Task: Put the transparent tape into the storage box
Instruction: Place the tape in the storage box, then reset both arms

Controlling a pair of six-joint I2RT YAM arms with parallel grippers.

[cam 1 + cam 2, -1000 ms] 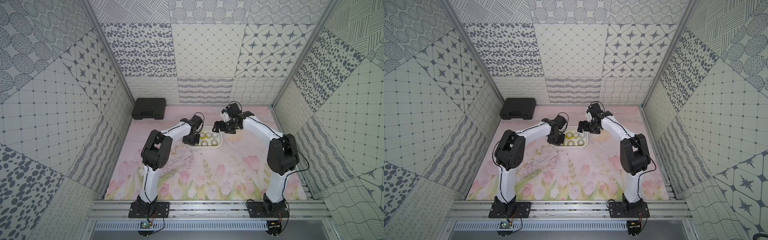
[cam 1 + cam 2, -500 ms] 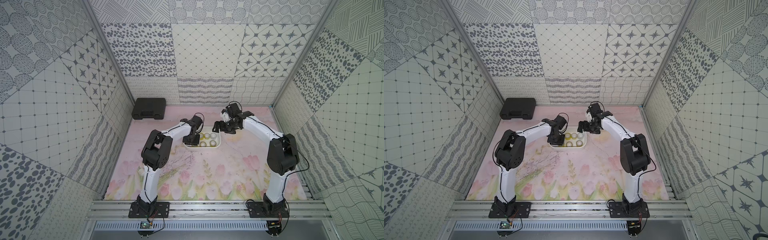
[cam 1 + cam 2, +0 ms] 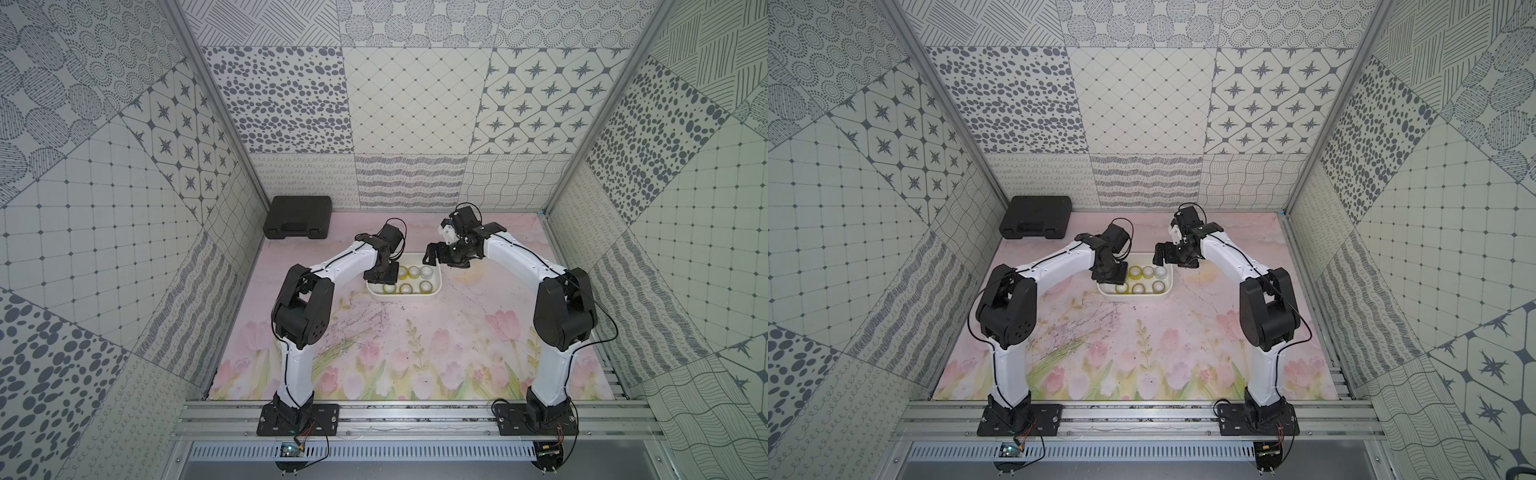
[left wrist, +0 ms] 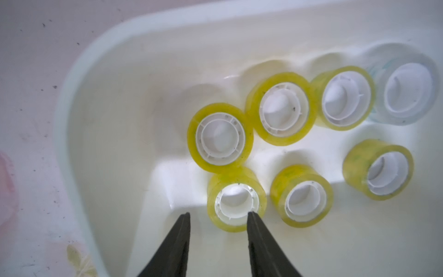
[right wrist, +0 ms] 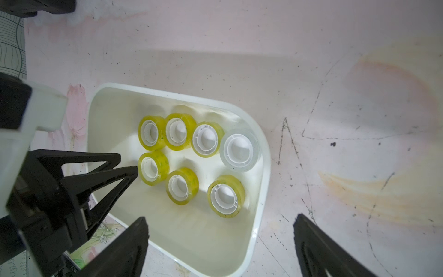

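Mostly yellow glossy transparent tape (image 4: 193,141), white cores, left end effector (image 4: 218,214) released, right end effector (image 5: 220,217) released

Both top views are bright, even and sharp. The walls (image 3: 415,104) splay outward toward the frame edges, and only faint shadows lie on the mat (image 3: 415,332) beside the tub (image 3: 402,296). Left wrist view: white glare on the tub floor beside the tape rings (image 4: 301,196); the tub rim is soft. Right wrist view: a broad soft shadow on the mat beyond the tub; the fingers (image 5: 124,249) are blurred.
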